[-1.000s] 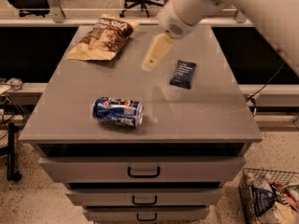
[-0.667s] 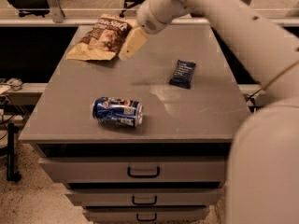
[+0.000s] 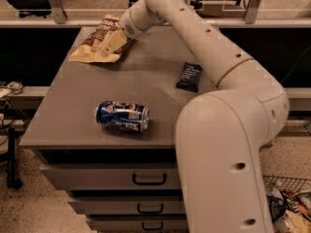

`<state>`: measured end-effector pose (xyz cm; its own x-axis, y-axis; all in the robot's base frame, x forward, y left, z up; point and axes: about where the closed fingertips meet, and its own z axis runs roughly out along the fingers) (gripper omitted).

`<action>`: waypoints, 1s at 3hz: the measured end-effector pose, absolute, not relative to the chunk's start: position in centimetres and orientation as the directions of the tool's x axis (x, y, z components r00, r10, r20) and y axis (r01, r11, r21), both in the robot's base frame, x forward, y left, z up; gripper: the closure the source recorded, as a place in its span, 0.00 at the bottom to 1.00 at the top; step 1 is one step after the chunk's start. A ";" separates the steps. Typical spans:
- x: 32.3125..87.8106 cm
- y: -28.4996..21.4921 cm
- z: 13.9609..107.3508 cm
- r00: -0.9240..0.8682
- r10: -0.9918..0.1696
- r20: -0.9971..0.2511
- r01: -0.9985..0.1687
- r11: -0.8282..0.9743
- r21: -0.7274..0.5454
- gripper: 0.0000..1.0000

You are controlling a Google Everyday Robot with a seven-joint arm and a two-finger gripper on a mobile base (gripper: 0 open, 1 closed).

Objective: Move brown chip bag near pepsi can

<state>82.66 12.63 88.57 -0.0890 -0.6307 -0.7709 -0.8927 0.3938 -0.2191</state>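
Far-left on the table (image 3: 73,110), the pincer (image 3: 108,43) overlaps brown chip bag (image 3: 99,29).

The gripper (image 3: 110,42) is over the chip bag (image 3: 90,52) at the back left corner of the table (image 3: 68,110). The can (image 3: 121,116) lies on its side near the front. Between the chip bag and the can the grey top is bare, so there is room to pass. A small dark packet (image 3: 189,76) lies off to the right. The big arm (image 3: 228,144) blocks the front right.
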 end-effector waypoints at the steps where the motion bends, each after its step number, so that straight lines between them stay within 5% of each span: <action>1: 84.3 14.3 87.4 -0.148 -0.602 -0.785 -0.874 0.451 -0.181 0.17; 3: 85.1 15.8 86.6 -0.188 -0.596 -0.781 -0.850 0.497 -0.175 0.65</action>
<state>85.10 15.76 86.61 -0.1885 -0.5960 -0.7806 -0.8497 0.4975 -0.1747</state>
